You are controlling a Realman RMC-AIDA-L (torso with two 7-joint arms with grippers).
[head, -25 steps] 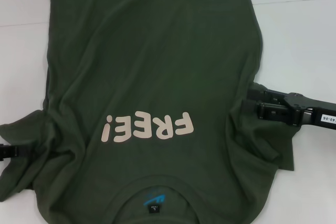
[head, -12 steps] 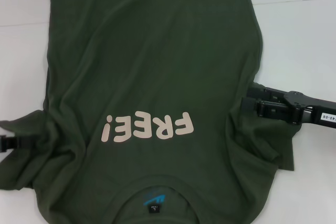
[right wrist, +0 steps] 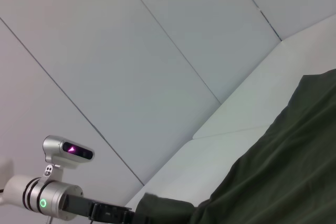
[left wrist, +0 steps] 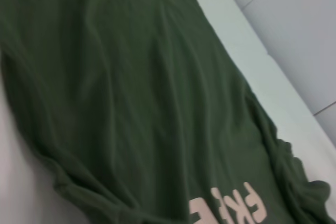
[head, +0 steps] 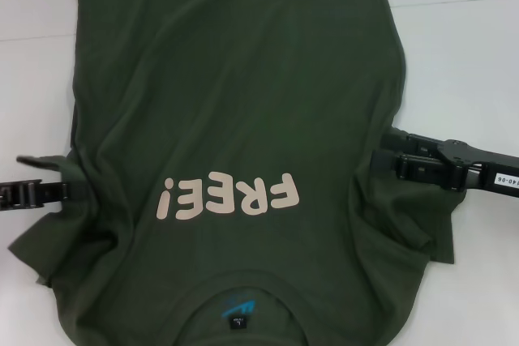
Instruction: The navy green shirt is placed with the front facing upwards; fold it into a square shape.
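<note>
A: Where was the navy green shirt (head: 243, 119)?

B: It lay spread face up on the white table (head: 462, 62), filling most of the head view. The collar sat at the near edge, and the pale "FREE!" lettering (head: 229, 198) ran across the chest, upside down from the robot's side. The hem reached toward the far end.

A: And the left gripper (head: 77, 191)?

B: It came in low from the left and met the left sleeve where the cloth bunched up just beside the body of the shirt. The fingertips were buried in the folds, clenched on the cloth.

A: The right gripper (head: 388, 164)?

B: It came in from the right at the right sleeve seam, with the tips over the shirt's edge. The sleeve was rumpled just near of it. I could not tell whether it grasped the fabric.

A: Anything from the wrist cameras?

B: The left wrist view showed the shirt (left wrist: 131, 103) wrinkled on the table. The right wrist view showed the left arm (right wrist: 58, 198) reaching the fabric.
</note>
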